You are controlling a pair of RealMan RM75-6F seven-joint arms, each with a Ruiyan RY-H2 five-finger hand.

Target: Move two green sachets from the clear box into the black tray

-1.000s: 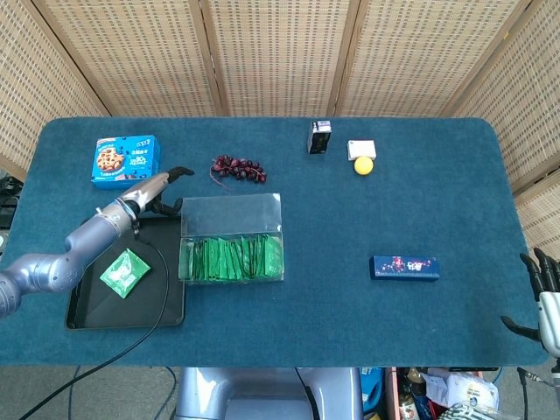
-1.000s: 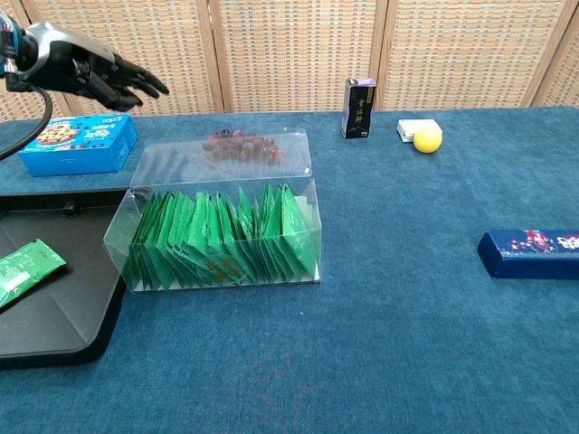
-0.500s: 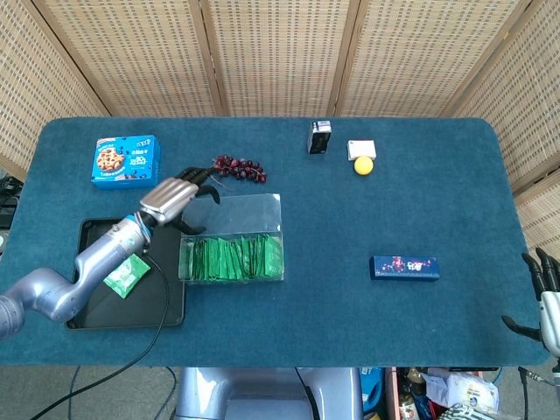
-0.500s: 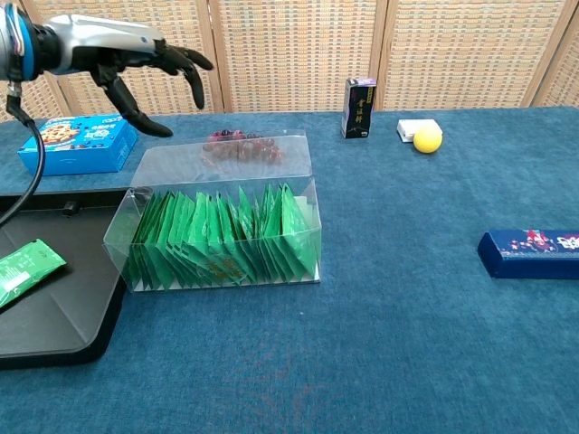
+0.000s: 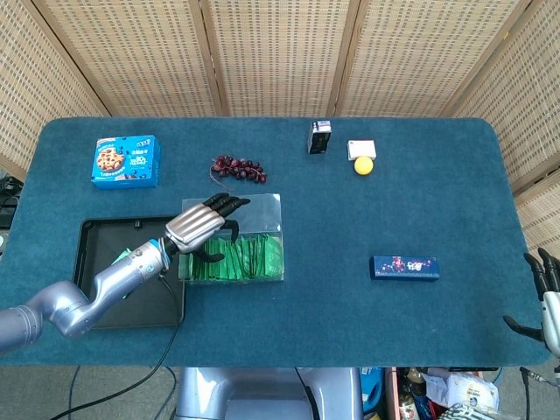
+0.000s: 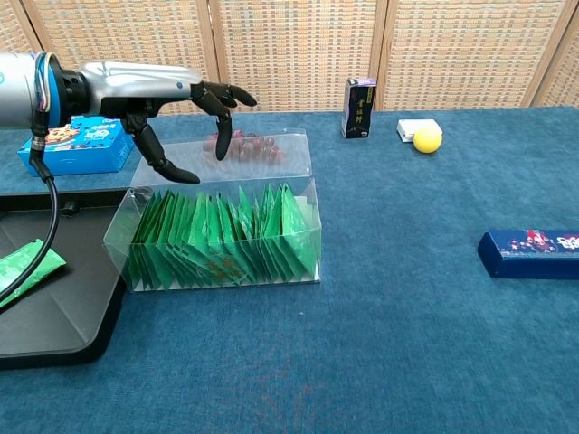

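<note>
One green sachet (image 6: 25, 268) already lies in the black tray (image 6: 63, 330), near its middle, partly hidden behind your left arm in the head view. Your left hand (image 6: 154, 86) hangs above the clear box (image 6: 222, 231) with its fingers spread and lightly curled downward, holding nothing; the dark fingertips (image 6: 223, 149) point down toward the left half of the box without touching it. The box sits just right of the tray and is packed with upright green sachets (image 6: 217, 240) in a row. Your right hand (image 5: 547, 306) shows only at the lower right edge of the head view, off the table, fingers apart and empty.

Behind the box lies a bunch of dark red grapes (image 5: 238, 167). A blue cookie box (image 5: 126, 161) sits at the far left, a small dark carton (image 5: 320, 137) stands at the back, and beside it a white packet (image 5: 360, 148) touches a yellow fruit (image 5: 363, 165). A long dark blue box (image 5: 404, 267) rests well to the right.
</note>
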